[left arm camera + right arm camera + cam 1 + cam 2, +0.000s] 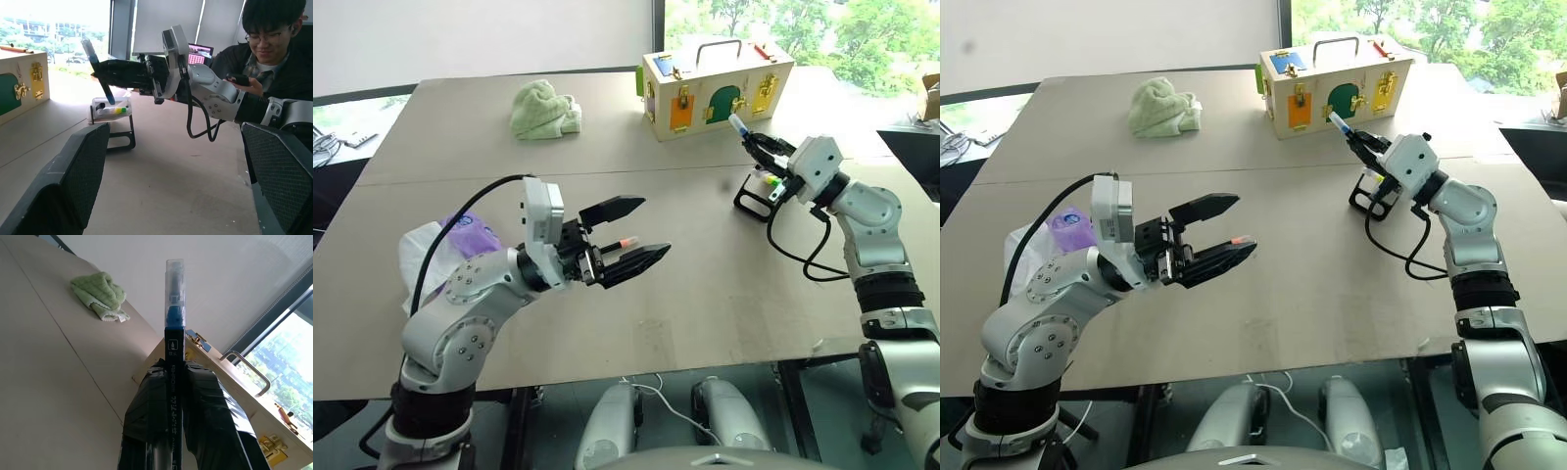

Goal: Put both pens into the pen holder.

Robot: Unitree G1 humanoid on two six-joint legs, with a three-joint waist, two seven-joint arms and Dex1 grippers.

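The right gripper (756, 147) is clamped on the blue-capped pen (174, 323), cap end sticking out toward 11 o'clock, directly above the pen holder (759, 191) standing on the table (705, 284). The left gripper (631, 235), at 8 o'clock from the holder and well apart, has its jaws spread wide; the orange-ended pen (627, 241) shows between them, whether touching I cannot tell.

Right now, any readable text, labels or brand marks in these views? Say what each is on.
None legible.
Blue-capped pen in the shut right gripper: small white print and an icon down the barrel, too small to read.
Wooden latch box: coloured panels and brass latches, no lettering seen.
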